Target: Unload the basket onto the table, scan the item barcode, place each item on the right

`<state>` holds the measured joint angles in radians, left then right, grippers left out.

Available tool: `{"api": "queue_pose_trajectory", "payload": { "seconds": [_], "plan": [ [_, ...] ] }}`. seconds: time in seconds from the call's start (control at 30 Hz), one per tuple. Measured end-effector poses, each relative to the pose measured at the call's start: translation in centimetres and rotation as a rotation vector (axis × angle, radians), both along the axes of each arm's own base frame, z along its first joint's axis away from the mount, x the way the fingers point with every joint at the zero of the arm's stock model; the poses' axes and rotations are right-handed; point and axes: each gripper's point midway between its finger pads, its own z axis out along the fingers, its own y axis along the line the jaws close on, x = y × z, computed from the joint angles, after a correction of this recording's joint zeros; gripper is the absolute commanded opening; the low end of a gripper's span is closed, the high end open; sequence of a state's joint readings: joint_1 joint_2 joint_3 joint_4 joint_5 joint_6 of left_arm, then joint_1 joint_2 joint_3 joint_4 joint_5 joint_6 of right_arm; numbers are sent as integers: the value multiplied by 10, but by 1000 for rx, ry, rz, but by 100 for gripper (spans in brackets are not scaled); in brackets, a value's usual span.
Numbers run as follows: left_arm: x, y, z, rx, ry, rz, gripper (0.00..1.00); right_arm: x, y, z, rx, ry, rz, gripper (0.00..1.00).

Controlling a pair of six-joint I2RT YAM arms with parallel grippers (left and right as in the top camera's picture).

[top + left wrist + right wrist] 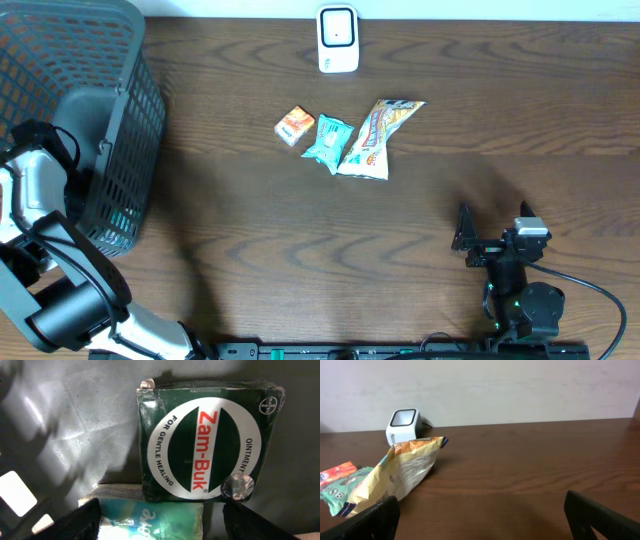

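In the left wrist view, a dark green Zam-Buk ointment box [207, 440] lies flat on the grey floor of the basket [130, 120]. Just below it lies a teal packet [150, 520]. My left gripper [161, 505] is open, one finger on each side of the teal packet; a small gap shows at the right finger [250, 522]. The white barcode scanner [338, 40] stands at the table's far edge. My right gripper [465, 240] rests open near the front right, with only bare table between its fingers [370, 520].
An orange packet [294, 125], a teal packet [327, 142] and a yellow snack bag [375, 137] lie together mid-table, in front of the scanner [403, 425]. The basket fills the left rear corner, with my left arm [40, 190] reaching into it.
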<state>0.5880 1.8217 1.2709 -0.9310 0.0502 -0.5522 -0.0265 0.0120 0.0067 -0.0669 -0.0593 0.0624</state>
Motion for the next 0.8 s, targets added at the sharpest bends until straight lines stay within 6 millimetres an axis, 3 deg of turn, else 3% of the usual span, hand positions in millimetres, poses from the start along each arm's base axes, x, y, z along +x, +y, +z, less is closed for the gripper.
{"api": "queue_pose_trajectory", "payload": {
  "seconds": [0.1, 0.2, 0.37, 0.63, 0.8],
  "plan": [
    [3, -1, -3, -11, -5, -4, 59, 0, 0, 0, 0, 0, 0, 99],
    [6, -1, -4, -21, -7, -10, 49, 0, 0, 0, 0, 0, 0, 99],
    [6, -2, -5, -26, 0, -48, 7, 0, 0, 0, 0, 0, 0, 99],
    [5, 4, -3, -15, 9, -64, 7, 0, 0, 0, 0, 0, 0, 99],
    [15, 21, 16, 27, -35, -54, 7, 0, 0, 0, 0, 0, 0, 99]
  ]
}}
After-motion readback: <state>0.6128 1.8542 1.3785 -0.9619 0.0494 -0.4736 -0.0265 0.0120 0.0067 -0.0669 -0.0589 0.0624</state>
